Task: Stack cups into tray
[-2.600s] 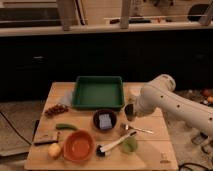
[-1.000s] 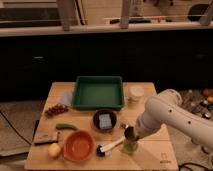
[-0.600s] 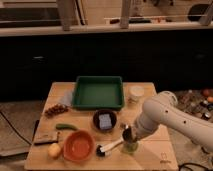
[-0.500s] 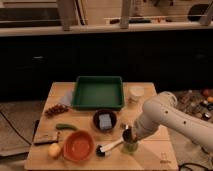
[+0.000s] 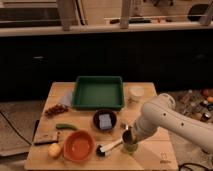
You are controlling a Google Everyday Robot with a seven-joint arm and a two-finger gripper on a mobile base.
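Observation:
The dark-green tray (image 5: 98, 93) lies at the back middle of the wooden table, with nothing in it. My gripper (image 5: 128, 135) hangs at the front right of the table, below the white arm (image 5: 160, 117). It is opening to let go of the dark grey cup (image 5: 127, 137), upright right over the pale green cup (image 5: 131, 148), which stands on the table. The grey cup's lower end sits at or inside the green cup's rim; I cannot tell which.
A black bowl (image 5: 105, 120) with a blue sponge stands left of my gripper. An orange bowl (image 5: 79, 145), a white-handled brush (image 5: 109, 148), a yellow fruit (image 5: 54, 150), a green pepper (image 5: 66, 127), grapes (image 5: 56, 109) and a small white bowl (image 5: 136, 92) also lie on the table.
My arm has swung from beside the tray down to the table's front right with the dark grey cup. It has lowered slightly over the green cup and now stands still.

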